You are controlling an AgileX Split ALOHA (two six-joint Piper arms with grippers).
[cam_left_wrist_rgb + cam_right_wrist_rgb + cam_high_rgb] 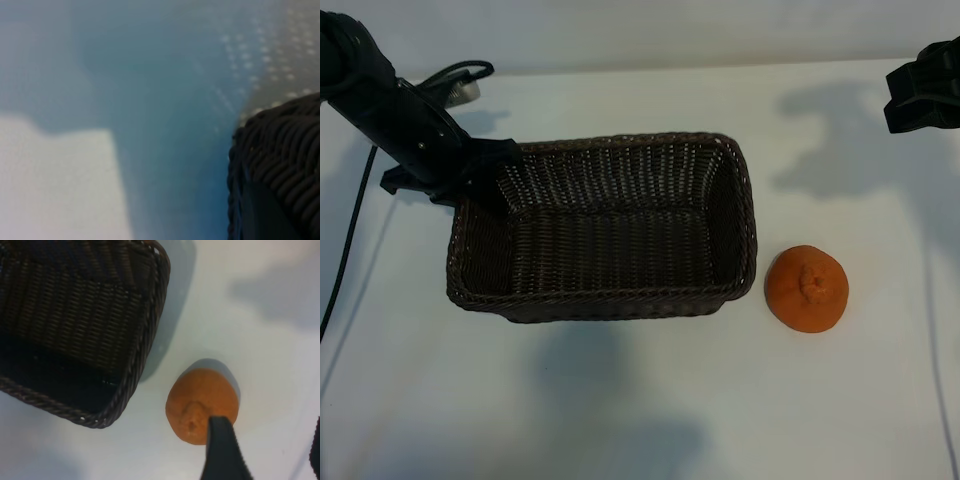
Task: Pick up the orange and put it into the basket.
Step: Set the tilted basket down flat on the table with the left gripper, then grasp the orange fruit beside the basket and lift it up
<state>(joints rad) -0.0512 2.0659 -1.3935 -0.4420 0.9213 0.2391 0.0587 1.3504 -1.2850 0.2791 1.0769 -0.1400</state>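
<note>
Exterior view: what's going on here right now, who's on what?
The orange sits on the table just right of the basket, not yet picked up. The right gripper hangs open above it, holding nothing. The left gripper is down at the basket's far left corner, at the rim; whether it grips the wicker is unclear. The basket is empty.

A lab-like test bench: a plain white table and two black robot arms.

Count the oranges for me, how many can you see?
1. The orange sits on the white table, just outside the basket, on the side toward the right arm. The basket looks empty inside, so none seems hidden there.
</note>
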